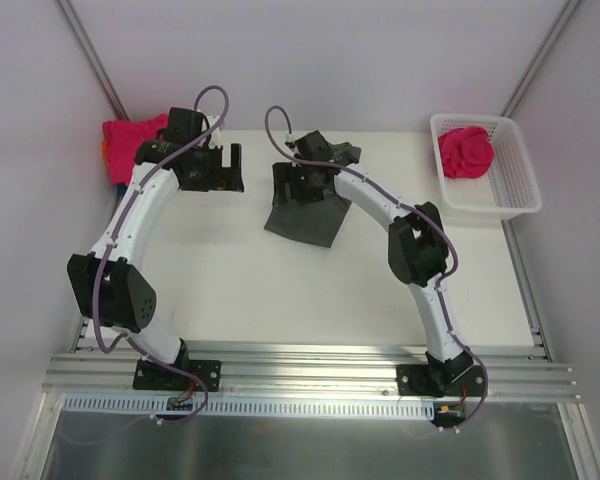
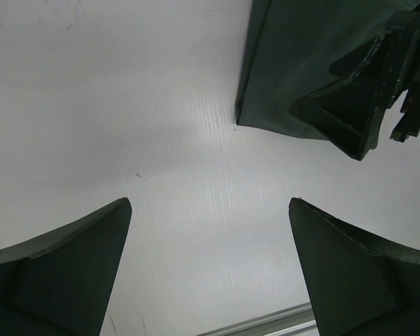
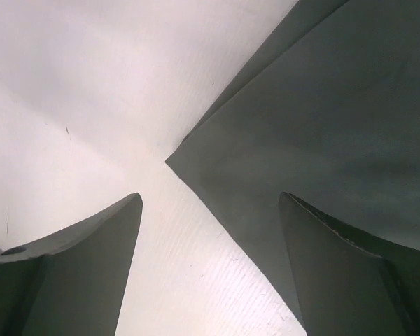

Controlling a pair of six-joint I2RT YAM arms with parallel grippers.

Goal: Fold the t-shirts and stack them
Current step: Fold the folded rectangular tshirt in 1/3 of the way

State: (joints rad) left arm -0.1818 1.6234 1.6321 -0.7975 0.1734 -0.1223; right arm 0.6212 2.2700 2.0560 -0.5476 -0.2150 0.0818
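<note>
Plainly, both grippers hang apart-fingered over the far half of the white table (image 1: 230, 285); the left gripper (image 1: 223, 170) grasps nothing, and in its wrist view the left gripper (image 2: 210, 206) has both dark fingers spread above bare table surface; the right gripper (image 1: 298, 190) is likewise released, holding nothing. The dark grey t-shirt (image 1: 308, 218) lies near the middle of the table towards the back, partly folded, with a flat panel running out towards the near side and a bunched part behind the right arm's wrist; the right gripper sits directly over it. In the right wrist view a sharp corner of the dark grey t-shirt (image 3: 315, 133) points between the spread fingers of the right gripper (image 3: 210, 203); one finger is above the cloth, the other above bare table; whether either tip touches the cloth cannot be told. The left wrist view shows a straight edge and corner of the same shirt (image 2: 287, 56) at upper right, with the other arm's finger over it. A pile of pink shirts (image 1: 128, 138) rests at the far left corner, just behind the left arm; a crumpled pink t-shirt (image 1: 466, 152) lies inside the white lattice basket (image 1: 518, 192) at the far right, well apart from both grippers.
</note>
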